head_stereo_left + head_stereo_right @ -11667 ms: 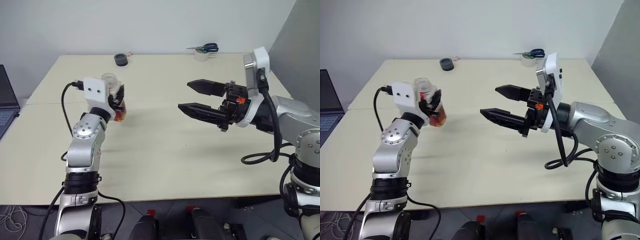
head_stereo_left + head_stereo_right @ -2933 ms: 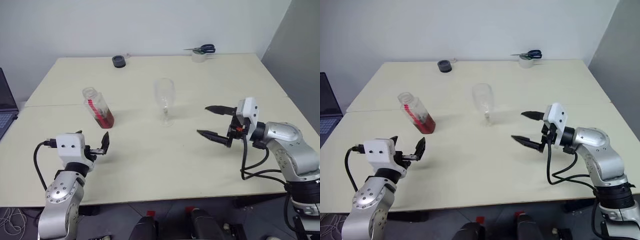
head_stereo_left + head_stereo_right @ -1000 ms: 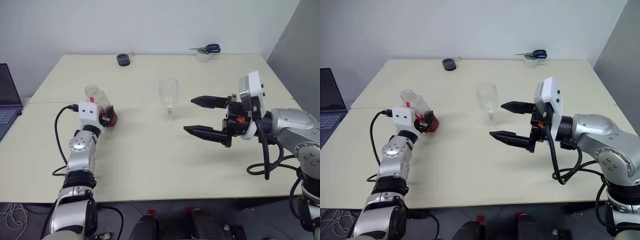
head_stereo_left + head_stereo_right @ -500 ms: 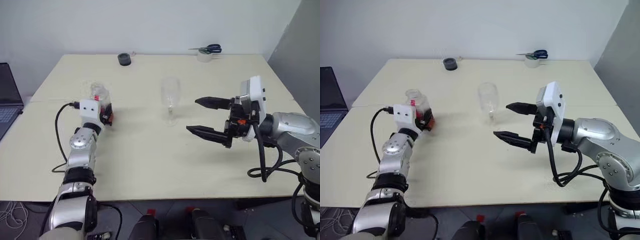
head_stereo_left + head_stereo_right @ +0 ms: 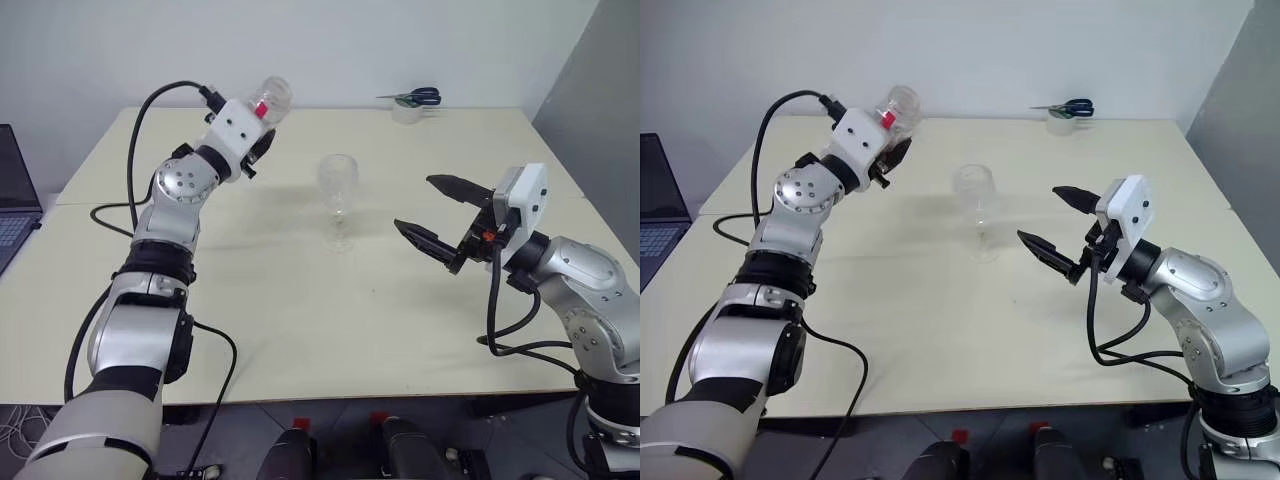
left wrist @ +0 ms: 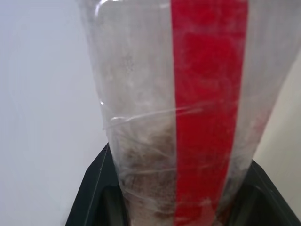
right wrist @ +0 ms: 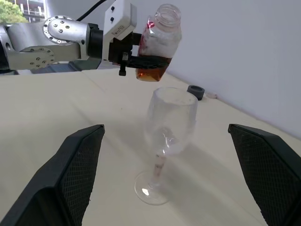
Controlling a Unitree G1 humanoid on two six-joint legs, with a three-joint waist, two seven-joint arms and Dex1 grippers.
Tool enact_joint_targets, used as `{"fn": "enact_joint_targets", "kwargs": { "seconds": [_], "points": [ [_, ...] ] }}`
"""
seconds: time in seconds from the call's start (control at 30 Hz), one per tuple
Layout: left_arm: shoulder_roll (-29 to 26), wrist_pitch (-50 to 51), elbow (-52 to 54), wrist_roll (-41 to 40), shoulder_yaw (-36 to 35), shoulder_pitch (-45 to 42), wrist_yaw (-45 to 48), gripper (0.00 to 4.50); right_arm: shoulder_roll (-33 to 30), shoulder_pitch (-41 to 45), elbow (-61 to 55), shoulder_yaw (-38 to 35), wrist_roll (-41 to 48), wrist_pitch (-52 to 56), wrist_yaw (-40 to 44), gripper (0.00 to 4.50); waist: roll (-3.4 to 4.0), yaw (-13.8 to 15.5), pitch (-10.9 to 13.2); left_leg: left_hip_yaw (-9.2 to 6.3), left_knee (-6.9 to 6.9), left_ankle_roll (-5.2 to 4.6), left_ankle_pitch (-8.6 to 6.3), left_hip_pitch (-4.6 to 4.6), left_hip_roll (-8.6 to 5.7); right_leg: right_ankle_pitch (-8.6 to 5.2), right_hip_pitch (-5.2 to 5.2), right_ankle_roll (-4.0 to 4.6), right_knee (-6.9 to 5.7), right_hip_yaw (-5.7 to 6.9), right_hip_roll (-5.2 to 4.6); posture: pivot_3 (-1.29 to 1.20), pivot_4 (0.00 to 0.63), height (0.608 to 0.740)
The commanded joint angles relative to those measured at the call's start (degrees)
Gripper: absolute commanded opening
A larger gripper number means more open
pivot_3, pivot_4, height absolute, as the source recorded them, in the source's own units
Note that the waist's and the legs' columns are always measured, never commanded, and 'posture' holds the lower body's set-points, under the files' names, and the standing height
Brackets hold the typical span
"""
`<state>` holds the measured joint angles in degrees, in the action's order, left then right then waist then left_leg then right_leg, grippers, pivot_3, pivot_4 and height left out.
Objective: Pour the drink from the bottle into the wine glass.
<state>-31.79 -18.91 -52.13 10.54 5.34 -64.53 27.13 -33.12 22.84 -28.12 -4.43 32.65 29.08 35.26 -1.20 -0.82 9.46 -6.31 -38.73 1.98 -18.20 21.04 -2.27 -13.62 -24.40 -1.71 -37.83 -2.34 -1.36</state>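
Glass [image 5: 338, 200] standing mid-table [image 5: 300, 320], bottle [image 7: 159, 44] hanging above the table left of it, right gripper [image 5: 436, 215] hovering to its right, scissors [image 5: 412, 97] and tape roll [image 5: 246, 120] lying at the far edge.

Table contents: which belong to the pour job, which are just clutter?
Job:
bottle with drink, shut in left end effector
wine glass
right end effector, open

Clutter:
scissors
tape roll
black ring
laptop

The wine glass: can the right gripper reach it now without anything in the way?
Probably yes. The open right gripper faces the wine glass across bare table; the bottle is held up, off to one side.
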Motion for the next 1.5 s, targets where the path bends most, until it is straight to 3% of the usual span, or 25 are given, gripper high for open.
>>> {"fn": "enact_joint_targets", "kwargs": {
  "seconds": [0.03, 0.57, 1.5],
  "points": [
    [-1.7, -4.7, -1.8, 2.6, 1.5, -3.6, 0.2, 1.75, 1.2, 0.5, -2.8, -0.1, -0.2, -1.4, -1.1, 4.50, 0.00, -0.2, 0.0, 0.00, 0.00, 0.00, 0.00, 0.00, 0.00, 0.00, 0.00, 0.00, -0.01, 0.00, 0.00, 0.00, 0.150, 0.740],
    [-4.8, -18.1, -10.3, 14.4, 10.1, -11.1, -1.9, 1.75, 4.8, 0.4, -3.5, 2.5, -4.4, -3.7, -2.3, 4.50, -0.01, -0.6, 0.0, -0.01, -0.03, -0.03, -0.01, 0.02, -0.05, -0.02, -0.01, -0.04, -0.07, 0.02, 0.13, 0.00, 0.150, 0.740],
    [-6.4, -23.7, -16.3, 27.8, 19.0, -17.5, -11.8, 1.75, 8.1, 0.2, -2.3, 4.5, -7.0, -5.9, -2.1, 4.50, -0.01, -0.8, 0.0, 0.03, -0.05, -0.04, -0.01, 0.01, -0.09, -0.04, -0.02, -0.07, -0.16, 0.01, 0.15, 0.00, 0.150, 0.740]
  ]
}}
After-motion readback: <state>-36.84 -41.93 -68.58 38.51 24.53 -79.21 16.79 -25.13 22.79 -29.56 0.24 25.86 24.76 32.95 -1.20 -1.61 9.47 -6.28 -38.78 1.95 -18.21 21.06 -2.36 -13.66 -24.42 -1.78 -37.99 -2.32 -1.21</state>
